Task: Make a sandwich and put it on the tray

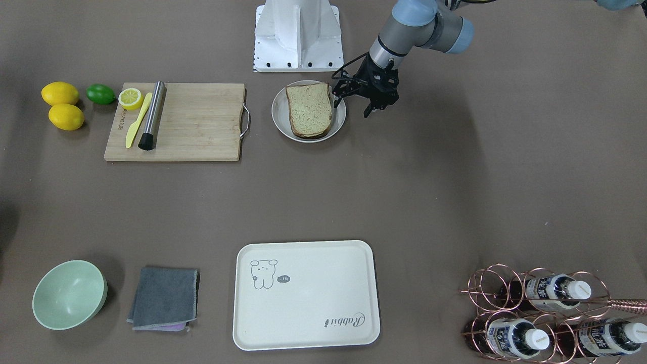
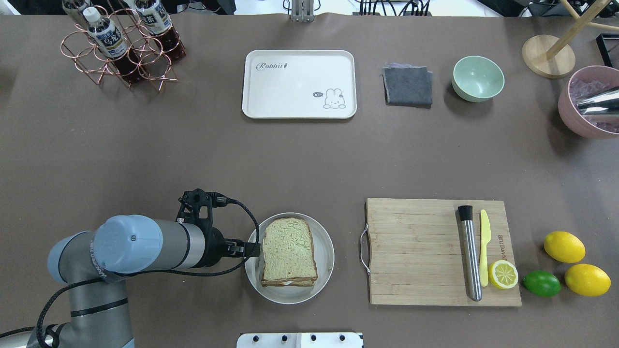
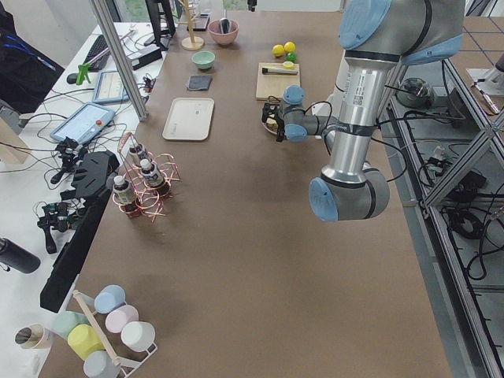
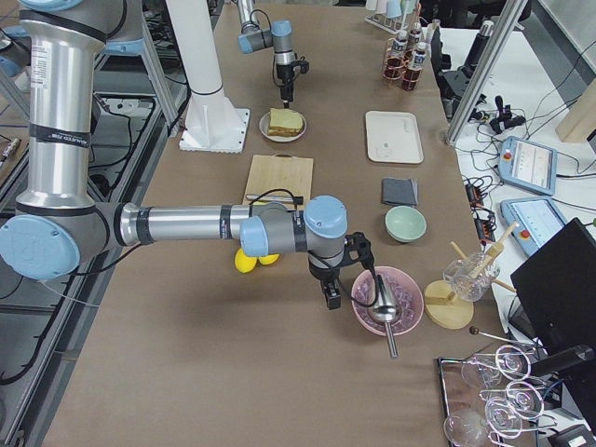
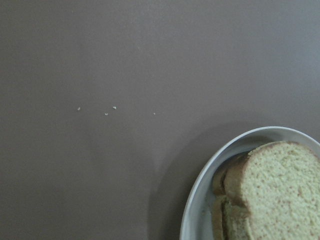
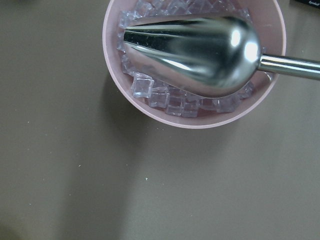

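Observation:
The sandwich (image 1: 309,110), two greenish-tan slices with brown crust, lies on a round grey plate (image 1: 277,108) near the robot's base; the egg is almost hidden between the slices. It also shows in the overhead view (image 2: 288,251) and the left wrist view (image 5: 280,195). My left gripper (image 1: 352,106) is open and empty, low at the plate's edge beside the sandwich, one finger over the rim. The cream tray (image 1: 313,303) is bare at the table's far side (image 2: 290,92). My right gripper (image 4: 331,296) hangs beside a pink bowl; it is open and empty.
A wooden cutting board (image 1: 192,121) holds a steel muddler, yellow knife and half lemon, with lemons and a lime beside it. A green bowl (image 1: 70,294) and grey cloth (image 1: 166,298) lie by the tray. A copper bottle rack (image 1: 546,313) and a pink ice bowl with metal scoop (image 6: 195,60) stand at the ends.

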{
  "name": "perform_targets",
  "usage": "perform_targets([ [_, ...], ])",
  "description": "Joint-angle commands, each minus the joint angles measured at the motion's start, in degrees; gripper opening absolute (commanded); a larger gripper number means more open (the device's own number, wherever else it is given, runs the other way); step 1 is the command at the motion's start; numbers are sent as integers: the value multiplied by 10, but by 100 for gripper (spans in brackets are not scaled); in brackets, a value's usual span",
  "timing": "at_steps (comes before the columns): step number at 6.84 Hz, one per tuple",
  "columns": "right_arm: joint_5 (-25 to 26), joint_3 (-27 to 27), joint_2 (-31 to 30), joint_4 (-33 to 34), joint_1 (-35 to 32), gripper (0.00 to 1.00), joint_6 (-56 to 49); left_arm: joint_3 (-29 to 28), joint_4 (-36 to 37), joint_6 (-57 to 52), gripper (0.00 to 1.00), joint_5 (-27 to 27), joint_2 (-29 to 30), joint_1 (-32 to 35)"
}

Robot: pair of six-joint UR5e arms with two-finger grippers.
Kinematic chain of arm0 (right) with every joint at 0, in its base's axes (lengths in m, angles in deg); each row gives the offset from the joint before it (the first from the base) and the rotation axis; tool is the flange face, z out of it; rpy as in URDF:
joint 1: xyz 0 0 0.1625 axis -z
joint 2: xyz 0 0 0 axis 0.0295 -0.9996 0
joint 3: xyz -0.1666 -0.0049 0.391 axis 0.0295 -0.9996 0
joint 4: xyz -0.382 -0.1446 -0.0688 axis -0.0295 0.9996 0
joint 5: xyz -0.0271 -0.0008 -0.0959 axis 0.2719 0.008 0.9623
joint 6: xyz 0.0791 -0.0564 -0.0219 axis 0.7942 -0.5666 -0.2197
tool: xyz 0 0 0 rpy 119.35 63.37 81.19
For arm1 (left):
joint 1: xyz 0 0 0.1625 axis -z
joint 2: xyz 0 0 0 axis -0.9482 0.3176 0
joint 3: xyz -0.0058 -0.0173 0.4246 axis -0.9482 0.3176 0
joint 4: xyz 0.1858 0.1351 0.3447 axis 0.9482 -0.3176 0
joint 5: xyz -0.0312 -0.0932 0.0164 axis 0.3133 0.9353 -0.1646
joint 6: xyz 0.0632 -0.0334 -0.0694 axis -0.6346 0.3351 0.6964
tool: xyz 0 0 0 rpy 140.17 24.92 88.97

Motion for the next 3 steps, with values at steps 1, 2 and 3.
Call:
perform_targets([
  [1,-5,-5,2,0,-10,100,-7,-3,-1,-2,47,-2,2,-21],
  [2,-3,-5,2,0,-10,100,-7,-4,-1,-2,46,-3,2,-28],
  [3,-4,-5,4,0,-10,100,-7,-5,-1,-2,46,-3,3,-29],
])
